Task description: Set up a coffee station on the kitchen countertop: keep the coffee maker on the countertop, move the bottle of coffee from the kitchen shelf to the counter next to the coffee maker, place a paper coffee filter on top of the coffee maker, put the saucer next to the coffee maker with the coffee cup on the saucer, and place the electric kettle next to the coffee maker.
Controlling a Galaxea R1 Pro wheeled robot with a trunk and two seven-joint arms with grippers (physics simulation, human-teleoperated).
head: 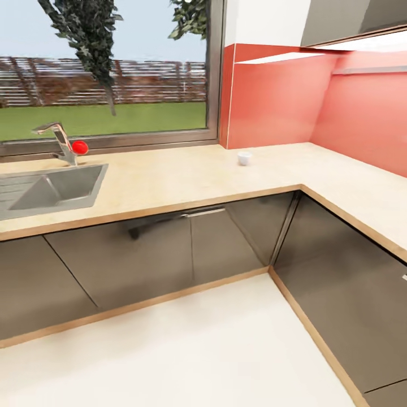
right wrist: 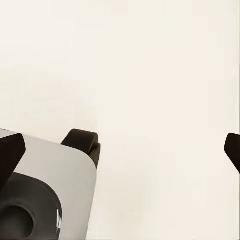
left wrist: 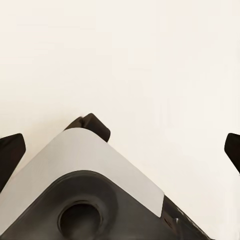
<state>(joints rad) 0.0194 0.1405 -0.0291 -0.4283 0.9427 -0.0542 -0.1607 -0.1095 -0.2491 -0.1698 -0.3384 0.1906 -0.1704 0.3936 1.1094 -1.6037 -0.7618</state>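
Left to right along the desk (head: 186, 181): steel sink (head: 53, 189) and faucet (head: 56, 141) with a red ball (head: 79, 147) beside it, bare wood-grain, then the coffee cup (head: 244, 158) alone near the red backsplash corner. No saucer under it, no coffee maker beside it. Judged barely begun. Left tool (left wrist: 120, 147) and right tool (right wrist: 120, 147) spread wide, holding nothing, above pale floor.

— What sits on the worktop (head: 186, 181)?
— One small white coffee cup (head: 244, 158), upright, alone near the back corner by the red wall.
— And the worktop itself?
— Light wood-grain, L-shaped, running above grey cabinet fronts and turning along the right side.
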